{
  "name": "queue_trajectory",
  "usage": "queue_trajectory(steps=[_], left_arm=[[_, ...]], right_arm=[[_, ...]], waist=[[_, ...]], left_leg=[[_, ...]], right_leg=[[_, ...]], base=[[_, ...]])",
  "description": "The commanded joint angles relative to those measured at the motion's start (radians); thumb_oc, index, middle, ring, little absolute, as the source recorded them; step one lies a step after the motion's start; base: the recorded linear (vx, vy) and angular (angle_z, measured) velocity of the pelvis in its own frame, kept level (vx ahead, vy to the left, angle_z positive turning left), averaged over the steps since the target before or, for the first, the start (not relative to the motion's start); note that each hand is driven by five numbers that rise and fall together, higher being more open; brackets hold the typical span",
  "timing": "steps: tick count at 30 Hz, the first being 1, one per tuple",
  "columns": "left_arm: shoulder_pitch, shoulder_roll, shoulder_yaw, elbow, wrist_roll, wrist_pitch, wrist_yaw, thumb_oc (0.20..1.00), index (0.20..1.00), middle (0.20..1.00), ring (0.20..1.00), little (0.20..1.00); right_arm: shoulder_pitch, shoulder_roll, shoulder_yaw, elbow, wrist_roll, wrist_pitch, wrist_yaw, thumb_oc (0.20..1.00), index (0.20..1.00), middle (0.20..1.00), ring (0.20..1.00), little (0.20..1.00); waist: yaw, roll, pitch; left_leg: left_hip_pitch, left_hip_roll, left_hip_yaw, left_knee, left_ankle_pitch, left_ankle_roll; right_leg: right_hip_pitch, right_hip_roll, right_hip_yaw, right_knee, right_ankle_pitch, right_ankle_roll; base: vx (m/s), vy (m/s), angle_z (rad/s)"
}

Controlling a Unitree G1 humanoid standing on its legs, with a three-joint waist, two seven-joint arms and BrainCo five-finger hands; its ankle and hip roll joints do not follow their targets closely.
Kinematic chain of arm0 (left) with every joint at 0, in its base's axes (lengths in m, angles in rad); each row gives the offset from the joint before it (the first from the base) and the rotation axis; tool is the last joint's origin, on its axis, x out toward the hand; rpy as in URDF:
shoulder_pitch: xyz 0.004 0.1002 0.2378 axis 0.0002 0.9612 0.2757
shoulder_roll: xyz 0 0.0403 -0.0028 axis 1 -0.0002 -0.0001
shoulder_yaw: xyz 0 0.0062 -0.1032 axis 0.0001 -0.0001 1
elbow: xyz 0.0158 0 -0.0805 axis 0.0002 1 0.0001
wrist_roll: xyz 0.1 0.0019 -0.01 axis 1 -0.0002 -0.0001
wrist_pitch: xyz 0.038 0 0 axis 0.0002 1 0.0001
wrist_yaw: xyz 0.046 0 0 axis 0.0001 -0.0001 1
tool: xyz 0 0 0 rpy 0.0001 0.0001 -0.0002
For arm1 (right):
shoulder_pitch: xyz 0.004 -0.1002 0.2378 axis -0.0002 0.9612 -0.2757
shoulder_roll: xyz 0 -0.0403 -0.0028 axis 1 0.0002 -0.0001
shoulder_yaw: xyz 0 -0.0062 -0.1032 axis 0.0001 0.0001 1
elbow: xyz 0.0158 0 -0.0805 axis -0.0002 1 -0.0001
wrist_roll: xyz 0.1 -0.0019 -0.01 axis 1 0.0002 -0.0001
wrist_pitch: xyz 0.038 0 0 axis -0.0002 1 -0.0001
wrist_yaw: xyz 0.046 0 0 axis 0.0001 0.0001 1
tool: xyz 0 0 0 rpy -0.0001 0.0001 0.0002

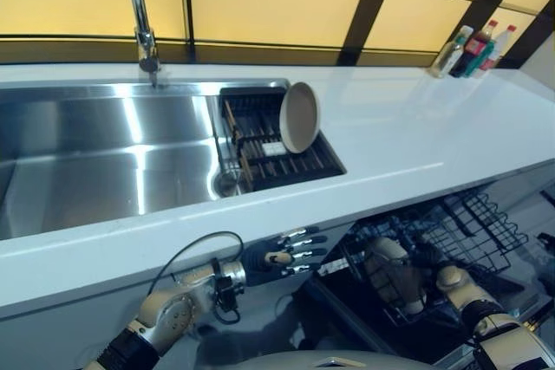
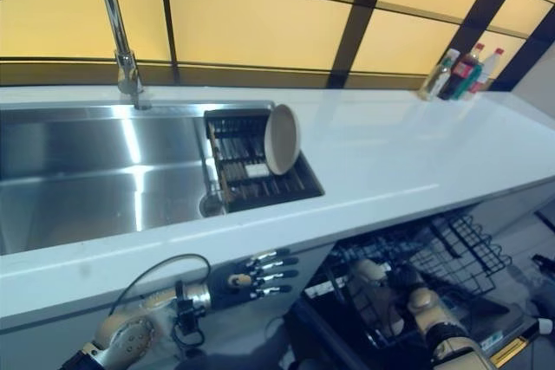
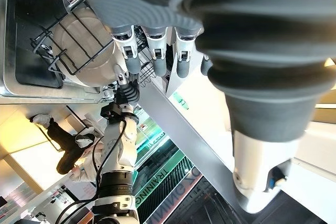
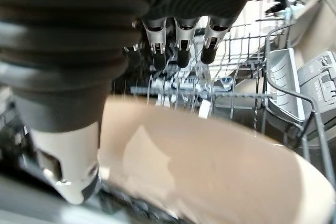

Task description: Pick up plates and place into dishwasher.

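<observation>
1. the beige plate (image 4: 210,166) you were handling sits by your open right hand (image 1: 401,268), down inside the dishwasher rack (image 1: 473,223) below the counter; in the right wrist view the thumb lies at the plate's rim and the fingers (image 4: 181,45) reach over it, but the hand is open and does not grip the plate.
2. a second plate (image 1: 299,117) stands on edge in the dark drying rack (image 1: 282,158) at the right end of the sink (image 1: 104,153), leaning against the rack's far side; it waits for a later trip.
3. to set the next plate well, line its edge up with a gap between two rows of wire tines before you lower it; keep it upright so it slots in and does not lie flat across the wires.
4. release only when the rim bears on the rack floor; open the fingers slowly, then draw the hand straight up so it does not catch a wire.
5. your left hand (image 1: 290,253) hangs just under the counter edge (image 1: 260,214), beside the open dishwasher, fingers straight and apart, holding nothing; leave it clear of the rack.
</observation>
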Motion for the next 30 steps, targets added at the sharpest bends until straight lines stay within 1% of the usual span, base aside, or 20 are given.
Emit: queue_trajectory(steps=[1, 2, 4, 5, 6, 7, 10, 14, 15, 17, 19, 22, 24, 26, 27, 28, 30], left_arm=[[0.028, -0.055, 0.056, -0.083, -0.053, -0.049, -0.008, 1.0, 1.0, 1.0, 1.0, 1.0], [0.028, -0.059, 0.062, -0.083, -0.054, -0.049, -0.005, 1.0, 1.0, 1.0, 1.0, 1.0], [0.027, -0.067, 0.074, -0.079, -0.058, -0.049, 0.001, 1.0, 1.0, 1.0, 1.0, 1.0], [0.027, -0.072, 0.08, -0.075, -0.061, -0.051, 0.004, 1.0, 1.0, 1.0, 1.0, 1.0], [0.027, -0.075, 0.082, -0.071, -0.061, -0.052, 0.003, 1.0, 1.0, 1.0, 1.0, 1.0], [0.03, -0.082, 0.091, -0.067, -0.064, -0.054, 0.006, 1.0, 1.0, 1.0, 1.0, 1.0], [0.038, -0.094, 0.104, -0.065, -0.058, -0.055, 0.004, 1.0, 1.0, 1.0, 1.0, 1.0], [0.055, -0.11, 0.106, -0.056, -0.045, -0.076, -0.013, 1.0, 1.0, 1.0, 1.0, 1.0], [0.059, -0.117, 0.101, -0.055, -0.045, -0.084, -0.014, 1.0, 1.0, 1.0, 1.0, 1.0], [0.063, -0.124, 0.097, -0.059, -0.044, -0.093, -0.016, 1.0, 1.0, 1.0, 1.0, 1.0], [0.065, -0.132, 0.086, -0.06, -0.035, -0.111, -0.015, 1.0, 1.0, 1.0, 1.0, 1.0], [0.067, -0.138, 0.068, -0.069, -0.033, -0.128, -0.015, 1.0, 1.0, 1.0, 1.0, 1.0], [0.062, -0.146, 0.052, -0.076, -0.036, -0.127, -0.024, 1.0, 1.0, 1.0, 1.0, 1.0], [0.043, -0.156, 0.015, -0.087, -0.007, -0.141, -0.028, 1.0, 1.0, 1.0, 1.0, 1.0], [0.021, -0.164, -0.024, -0.096, 0.018, -0.151, -0.016, 1.0, 1.0, 1.0, 1.0, 1.0], [0.004, -0.166, -0.048, -0.098, 0.034, -0.155, -0.01, 1.0, 1.0, 1.0, 1.0, 1.0], [-0.03, -0.175, -0.102, -0.089, 0.056, -0.153, -0.014, 1.0, 1.0, 1.0, 1.0, 1.0]], right_arm=[[-0.002, -0.089, -0.098, -0.118, 0.255, -0.036, -0.06, 1.0, 1.0, 1.0, 1.0, 1.0], [0.009, -0.085, -0.126, -0.146, 0.287, -0.036, -0.054, 1.0, 1.0, 1.0, 1.0, 1.0], [0.036, -0.074, -0.185, -0.194, 0.379, -0.07, -0.041, 1.0, 1.0, 1.0, 1.0, 1.0], [0.048, -0.066, -0.215, -0.221, 0.448, -0.098, -0.031, 1.0, 1.0, 1.0, 1.0, 1.0], [0.055, -0.062, -0.228, -0.235, 0.48, -0.108, -0.019, 1.0, 1.0, 1.0, 1.0, 1.0], [0.076, -0.042, -0.266, -0.288, 0.563, -0.135, 0.013, 1.0, 1.0, 1.0, 1.0, 1.0], [0.119, -0.009, -0.309, -0.377, 0.665, -0.182, 0.057, 1.0, 1.0, 1.0, 1.0, 1.0], [0.175, 0.051, -0.356, -0.501, 0.8, -0.26, 0.118, 1.0, 1.0, 1.0, 1.0, 1.0], [0.191, 0.072, -0.372, -0.549, 0.824, -0.275, 0.125, 1.0, 1.0, 1.0, 1.0, 1.0], [0.21, 0.102, -0.388, -0.606, 0.856, -0.301, 0.137, 1.0, 1.0, 1.0, 1.0, 1.0], [0.229, 0.128, -0.397, -0.664, 0.867, -0.327, 0.129, 1.0, 1.0, 1.0, 1.0, 1.0], [0.251, 0.163, -0.41, -0.745, 0.918, -0.349, 0.117, 1.0, 1.0, 1.0, 1.0, 1.0], [0.264, 0.183, -0.412, -0.771, 0.95, -0.364, 0.127, 1.0, 1.0, 1.0, 1.0, 1.0], [0.273, 0.211, -0.395, -0.802, 0.942, -0.381, 0.124, 1.0, 1.0, 1.0, 1.0, 1.0], [0.273, 0.224, -0.371, -0.82, 0.925, -0.393, 0.113, 1.0, 1.0, 1.0, 1.0, 1.0], [0.27, 0.227, -0.356, -0.832, 0.923, -0.395, 0.105, 1.0, 1.0, 1.0, 1.0, 1.0], [0.261, 0.229, -0.327, -0.843, 0.945, -0.391, 0.12, 1.0, 1.0, 1.0, 1.0, 1.0]], waist=[[-0.039, 0.042, -0.011], [-0.046, 0.044, -0.012], [-0.06, 0.049, -0.014], [-0.068, 0.051, -0.015], [-0.072, 0.052, -0.017], [-0.084, 0.055, -0.016], [-0.102, 0.056, -0.023], [-0.129, 0.06, -0.03], [-0.139, 0.063, -0.027], [-0.154, 0.066, -0.03], [-0.171, 0.073, -0.028], [-0.196, 0.082, -0.034], [-0.208, 0.087, -0.038], [-0.221, 0.093, -0.042], [-0.23, 0.099, -0.045], [-0.236, 0.102, -0.047], [-0.251, 0.111, -0.052]], left_leg=[[0.051, -0.022, 0.044, -0.099, 0.011, 0.071], [0.052, -0.024, 0.045, -0.101, 0.01, 0.072], [0.059, -0.027, 0.049, -0.102, 0.004, 0.074], [0.062, -0.028, 0.052, -0.104, 0.001, 0.075], [0.063, -0.029, 0.053, -0.106, 0.001, 0.075], [0.066, -0.031, 0.057, -0.105, -0.003, 0.077], [0.068, -0.035, 0.064, -0.11, -0.003, 0.077], [0.074, -0.037, 0.078, -0.117, -0.003, 0.079], [0.078, -0.036, 0.082, -0.11, -0.013, 0.082], [0.074, -0.039, 0.092, -0.109, -0.01, 0.084], [0.077, -0.038, 0.101, -0.099, -0.021, 0.087], [0.084, -0.043, 0.116, -0.099, -0.023, 0.088], [0.088, -0.047, 0.123, -0.101, -0.024, 0.089], [0.09, -0.05, 0.13, -0.105, -0.023, 0.091], [0.09, -0.052, 0.134, -0.11, -0.02, 0.09], [0.092, -0.054, 0.135, -0.115, -0.017, 0.091], [0.097, -0.061, 0.14, -0.127, -0.012, 0.092]], right_leg=[[-0.084, -0.037, 0.035, 0.005, 0.085, 0.06], [-0.087, -0.038, 0.038, 0.006, 0.086, 0.06], [-0.09, -0.039, 0.043, 0.01, 0.089, 0.059], [-0.093, -0.039, 0.046, 0.013, 0.09, 0.059], [-0.094, -0.039, 0.047, 0.013, 0.089, 0.059], [-0.096, -0.038, 0.051, 0.017, 0.089, 0.058], [-0.102, -0.035, 0.058, 0.019, 0.089, 0.057], [-0.11, -0.031, 0.066, 0.02, 0.084, 0.056], [-0.11, -0.029, 0.07, 0.026, 0.077, 0.057], [-0.12, -0.029, 0.077, 0.028, 0.078, 0.054], [-0.124, -0.028, 0.085, 0.038, 0.076, 0.056], [-0.134, -0.027, 0.1, 0.045, 0.079, 0.057], [-0.137, -0.028, 0.104, 0.047, 0.079, 0.057], [-0.137, -0.029, 0.108, 0.045, 0.075, 0.055], [-0.135, -0.028, 0.109, 0.041, 0.068, 0.053], [-0.137, -0.028, 0.113, 0.041, 0.067, 0.052], [-0.143, -0.027, 0.12, 0.047, 0.068, 0.052]], base=[[-0.02, 0.045, -0.13], [-0.01, 0.049, -0.1], [0.0, 0.037, -0.01], [0.0, 0.029, -0.04], [0.0, 0.031, -0.11], [0.0, 0.022, -0.17], [-0.02, 0.014, -0.14], [-0.03, 0.005, -0.11], [-0.03, 0.023, -0.11], [-0.04, 0.031, -0.14], [-0.03, 0.04, -0.15], [-0.03, 0.063, -0.12], [-0.04, 0.066, -0.02], [-0.08, 0.073, -0.06], [-0.11, 0.078, -0.05], [-0.12, 0.103, -0.15], [-0.09, 0.106, -0.22]])
